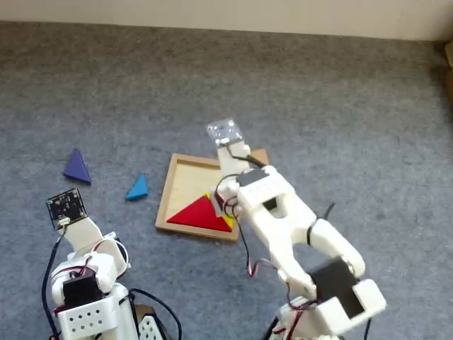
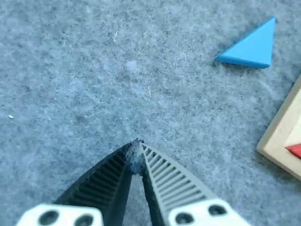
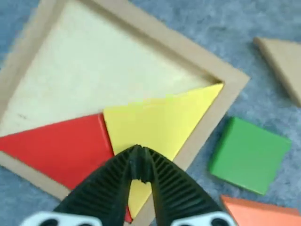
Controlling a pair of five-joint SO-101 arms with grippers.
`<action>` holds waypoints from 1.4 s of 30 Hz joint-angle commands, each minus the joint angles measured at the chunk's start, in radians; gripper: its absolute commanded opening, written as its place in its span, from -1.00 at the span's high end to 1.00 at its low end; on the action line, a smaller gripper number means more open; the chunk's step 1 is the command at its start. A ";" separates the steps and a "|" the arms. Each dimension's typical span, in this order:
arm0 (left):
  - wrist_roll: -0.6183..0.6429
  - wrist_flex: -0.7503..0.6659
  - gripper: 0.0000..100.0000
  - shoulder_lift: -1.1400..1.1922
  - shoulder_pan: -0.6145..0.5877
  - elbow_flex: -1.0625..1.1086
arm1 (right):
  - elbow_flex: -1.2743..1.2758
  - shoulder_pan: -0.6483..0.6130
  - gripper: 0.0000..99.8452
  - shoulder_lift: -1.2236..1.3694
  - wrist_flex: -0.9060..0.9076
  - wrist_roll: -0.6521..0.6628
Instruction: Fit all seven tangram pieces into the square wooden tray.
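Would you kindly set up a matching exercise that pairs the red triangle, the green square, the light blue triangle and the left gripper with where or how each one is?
Things:
1. red triangle
2. green square
3. light blue triangle
4. left gripper

Places or states:
A. shut, over bare carpet
B. inside the tray, edge against the yellow triangle
C. on the carpet between the tray and the purple triangle
D. on the carpet beside the tray's frame, near an orange piece

Pairs: 1-B, 2-D, 3-C, 4-A.
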 commanded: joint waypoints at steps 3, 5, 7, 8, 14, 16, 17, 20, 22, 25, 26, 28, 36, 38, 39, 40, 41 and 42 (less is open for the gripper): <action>0.008 0.003 0.99 -0.041 -0.010 0.019 | -0.088 0.061 0.99 0.077 -0.008 0.000; 0.008 0.003 0.99 -0.041 -0.010 0.019 | -0.087 0.061 0.99 0.081 -0.008 0.000; 0.008 0.003 0.99 -0.041 -0.010 0.019 | -0.087 0.058 0.99 0.077 -0.004 0.000; 0.008 0.003 0.99 -0.041 -0.010 0.019 | -0.091 0.059 0.99 0.073 0.010 0.000; 0.008 0.003 0.99 -0.041 -0.013 0.019 | -0.084 0.061 0.99 -0.131 0.074 -0.005; 0.008 0.003 0.99 -0.041 -0.013 0.019 | -0.077 0.067 0.99 -0.205 0.077 -0.006; 0.008 0.003 0.99 -0.041 -0.015 0.019 | -0.061 0.077 0.99 -0.236 0.079 -0.006; 0.008 0.003 0.99 -0.041 -0.015 0.019 | -0.008 0.117 0.97 -0.291 0.077 -0.006; 0.008 0.003 0.99 -0.041 -0.015 0.019 | 0.004 0.148 0.89 -0.289 0.077 -0.008; 0.008 0.003 0.99 -0.041 -0.016 0.019 | 0.004 0.179 0.66 -0.248 0.077 -0.008; 0.008 0.003 0.99 -0.041 -0.016 0.019 | 0.004 0.182 0.59 -0.225 0.077 -0.008; 0.008 0.003 0.99 -0.041 -0.016 0.019 | 0.004 0.182 0.51 -0.170 0.077 -0.008; 0.008 0.003 0.99 -0.041 -0.016 0.019 | -0.148 0.182 0.50 0.047 0.079 -0.008; 0.008 0.003 0.99 -0.041 -0.016 0.019 | -0.173 0.180 0.50 0.082 0.079 -0.008; 0.008 0.003 0.99 -0.041 -0.015 0.019 | -0.179 0.180 0.50 0.096 0.079 -0.008; 0.008 0.003 0.99 -0.041 -0.015 0.019 | -0.183 0.180 0.50 0.108 0.079 -0.008; 0.008 0.003 0.99 -0.041 -0.015 0.019 | -0.186 0.180 0.50 0.119 0.079 -0.008; 0.008 0.003 0.99 -0.041 -0.015 0.019 | -0.189 0.180 0.50 0.127 0.079 -0.008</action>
